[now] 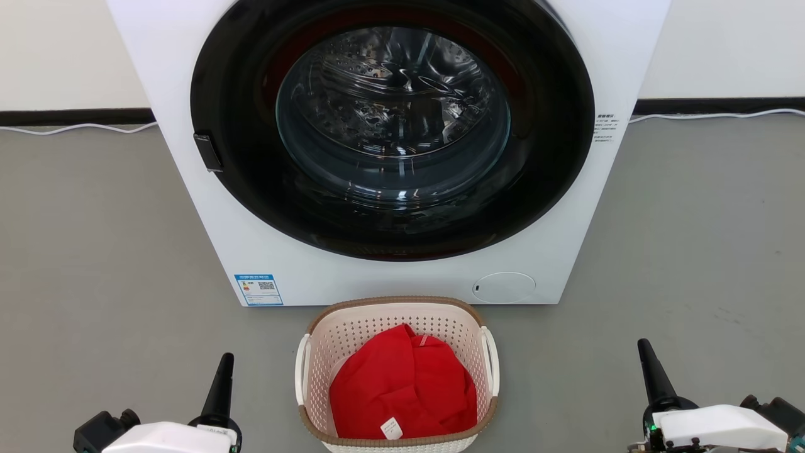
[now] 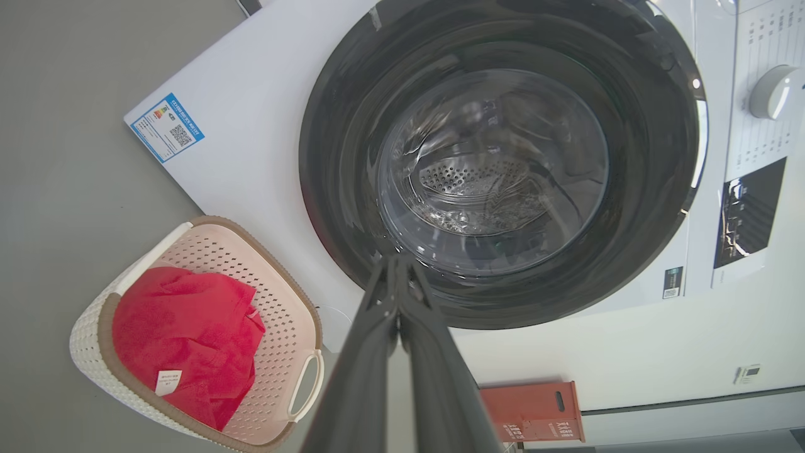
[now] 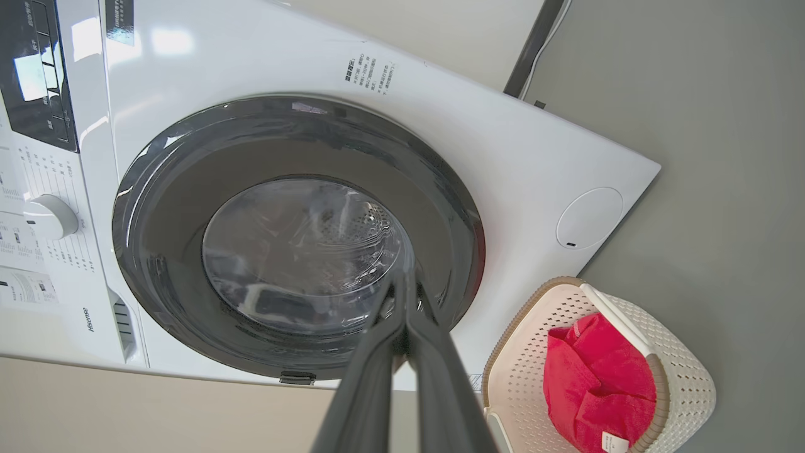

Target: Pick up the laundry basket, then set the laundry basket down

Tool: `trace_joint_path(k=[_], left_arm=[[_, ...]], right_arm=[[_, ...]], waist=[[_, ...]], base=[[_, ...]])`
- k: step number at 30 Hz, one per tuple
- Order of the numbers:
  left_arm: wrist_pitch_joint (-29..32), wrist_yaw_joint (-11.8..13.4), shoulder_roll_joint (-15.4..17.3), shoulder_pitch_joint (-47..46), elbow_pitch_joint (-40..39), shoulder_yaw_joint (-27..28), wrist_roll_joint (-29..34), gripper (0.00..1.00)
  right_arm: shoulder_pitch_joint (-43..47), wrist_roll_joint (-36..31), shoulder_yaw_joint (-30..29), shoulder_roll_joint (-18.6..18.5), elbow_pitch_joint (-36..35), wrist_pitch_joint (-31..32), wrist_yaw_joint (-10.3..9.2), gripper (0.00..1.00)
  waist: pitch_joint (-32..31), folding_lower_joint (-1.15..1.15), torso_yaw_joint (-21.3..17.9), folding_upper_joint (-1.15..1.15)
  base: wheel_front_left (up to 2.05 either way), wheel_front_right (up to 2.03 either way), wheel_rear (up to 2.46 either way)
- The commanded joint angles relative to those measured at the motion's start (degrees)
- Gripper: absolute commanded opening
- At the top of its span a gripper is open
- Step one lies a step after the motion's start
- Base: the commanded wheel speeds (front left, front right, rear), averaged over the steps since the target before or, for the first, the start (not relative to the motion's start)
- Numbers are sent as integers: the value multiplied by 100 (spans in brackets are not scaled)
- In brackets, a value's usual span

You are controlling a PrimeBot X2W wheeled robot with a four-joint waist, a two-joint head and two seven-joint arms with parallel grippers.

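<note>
Cream perforated laundry basket (image 1: 365,330), brown rim, holding red cloth (image 1: 402,384); your left gripper (image 1: 226,360), right gripper (image 1: 643,346): both clenched, empty.

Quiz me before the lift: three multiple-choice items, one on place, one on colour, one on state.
1. The laundry basket stands: A. on the floor before the washing machine; B. on the machine; C. in the drum.
2. The cloth in it is: A. blue; B. red; C. green.
3. The left claw is: A. shut on a handle; B. wide open; C. shut, empty.
1 A: it sits on the floor by the machine's front. 2 B: the cloth shows red. 3 C: the fingers meet at their tips, clear of the basket.
</note>
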Motion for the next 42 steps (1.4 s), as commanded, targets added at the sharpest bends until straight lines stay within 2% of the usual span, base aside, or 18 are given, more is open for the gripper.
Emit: trace_joint_path(k=[1,37,42], left_arm=[[42,-84,42,-325,-109,164,-200,0],[646,-376,55,-753,69,510,-2387,0],[661,-380,50,-759,72,523,-2410,0]], right_arm=[[-292,188,53,-80,-151,82,30,0],[-581,2144,-309,-69,-186,678,42,0],[-586,2162,-324,-61,-185,694,42,0]], waist=[[0,0,-1,0],[6,0,-26,0],[6,0,-26,0]], base=[[0,0,0],[0,0,0],[0,0,0]])
